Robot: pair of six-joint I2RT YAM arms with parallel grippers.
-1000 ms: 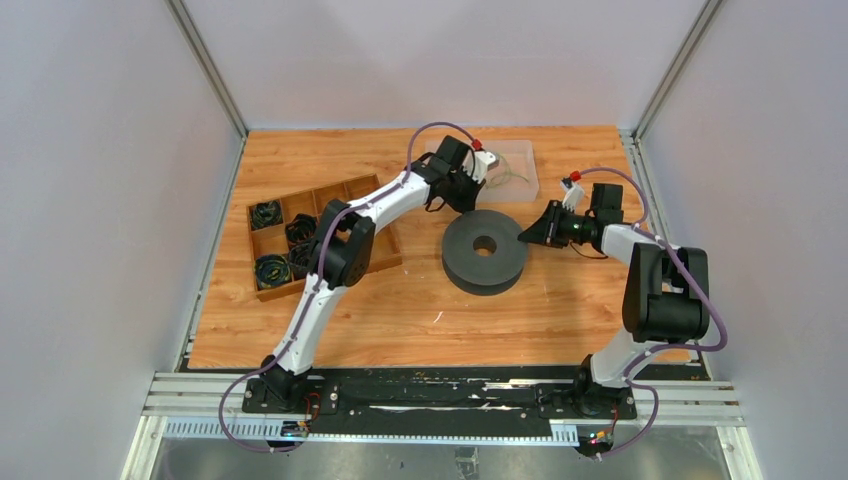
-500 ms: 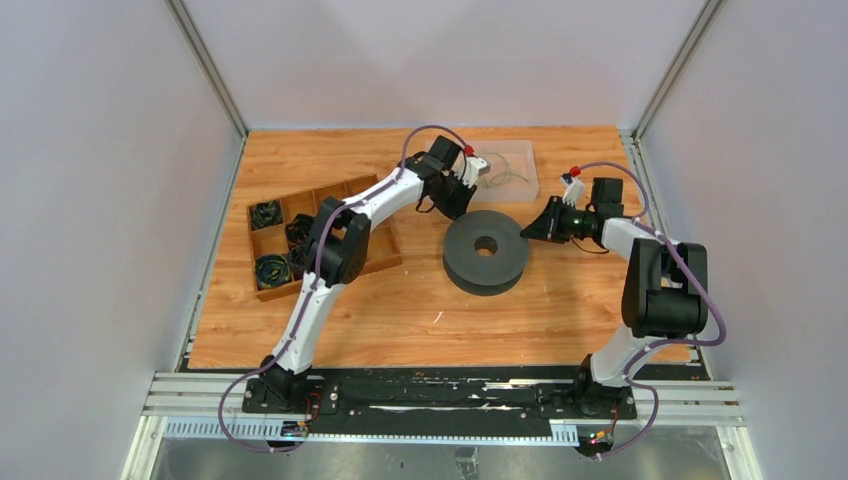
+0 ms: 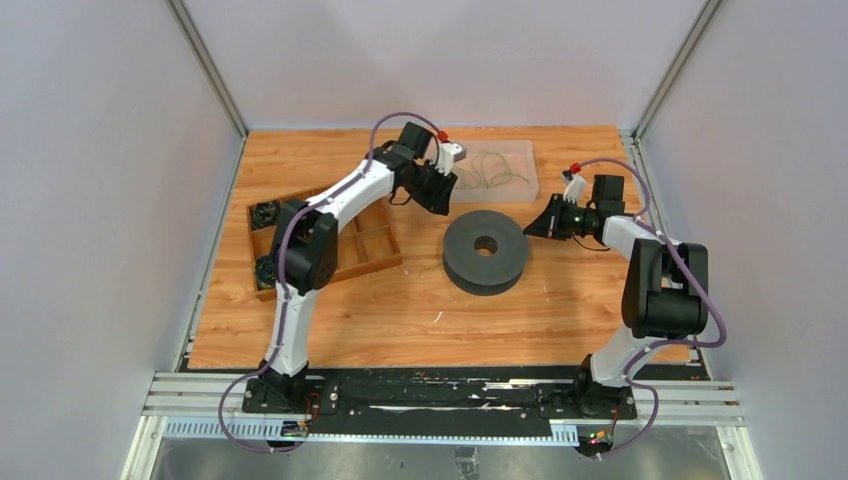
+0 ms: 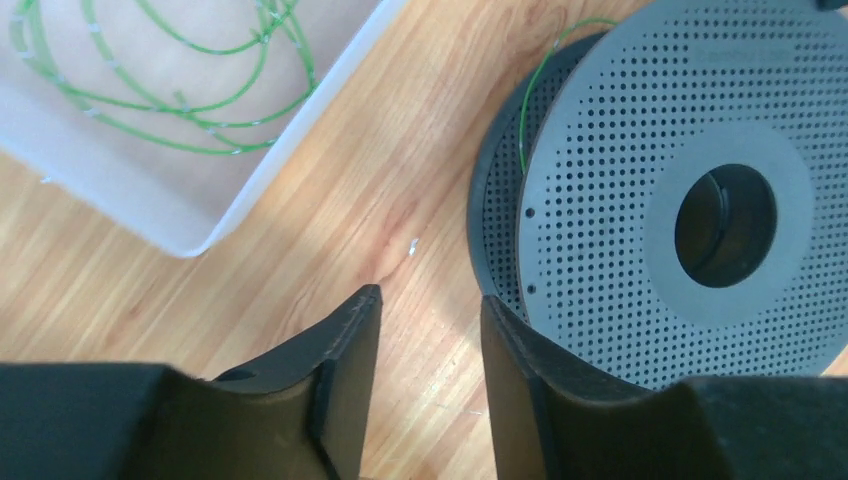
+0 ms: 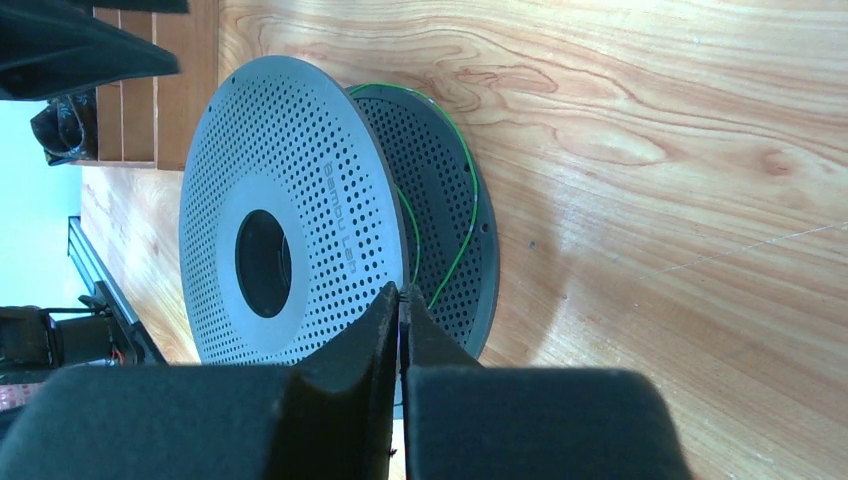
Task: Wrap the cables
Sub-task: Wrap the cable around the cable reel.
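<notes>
Looping loosely, thin green cables [image 4: 170,98] lie in a clear tray [image 4: 150,195].

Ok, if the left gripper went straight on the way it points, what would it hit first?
The left gripper would probably meet bare table, between the clear tray and the grey spool; depth is unclear.

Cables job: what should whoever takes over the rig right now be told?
Left gripper: open, empty, above the table between the clear tray and the spool.
Right gripper: shut at the spool's rim, where a green strand ends.
Done: one strand partly laid between the flanges.
To do: finish winding it; the other cables lie loose in the tray.
</notes>
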